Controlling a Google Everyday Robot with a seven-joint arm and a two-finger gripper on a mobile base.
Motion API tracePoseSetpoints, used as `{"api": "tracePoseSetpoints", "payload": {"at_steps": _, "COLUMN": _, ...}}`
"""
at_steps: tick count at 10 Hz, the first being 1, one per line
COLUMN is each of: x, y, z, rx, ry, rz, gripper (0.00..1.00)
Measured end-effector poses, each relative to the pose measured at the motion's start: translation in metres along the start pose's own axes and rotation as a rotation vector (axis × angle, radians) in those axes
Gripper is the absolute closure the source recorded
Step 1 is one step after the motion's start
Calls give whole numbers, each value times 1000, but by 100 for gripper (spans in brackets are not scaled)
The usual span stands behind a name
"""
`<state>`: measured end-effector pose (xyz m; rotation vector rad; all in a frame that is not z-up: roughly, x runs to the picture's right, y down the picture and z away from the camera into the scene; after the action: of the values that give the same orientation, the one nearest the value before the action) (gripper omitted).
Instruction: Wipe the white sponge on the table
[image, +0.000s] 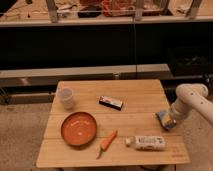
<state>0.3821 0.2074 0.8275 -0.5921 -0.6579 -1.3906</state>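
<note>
Matt planked-wood table (140, 100), soft white sponge (161, 118) at its right edge against the smooth-shelled hand (168, 121).
</note>
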Motion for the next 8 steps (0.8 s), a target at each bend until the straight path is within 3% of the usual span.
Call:
{"api": "tracePoseSetpoints", "payload": {"at_steps": 4, "x": 37, "y": -18, "z": -3, "rx": -8, "ry": 0, "rz": 20, "gripper": 62}}
{"api": "tracePoseSetpoints", "payload": {"at_steps": 8, "x": 50, "y": -75, "z": 4, "rx": -39, "ry": -13, "rz": -51, "gripper": 62}}
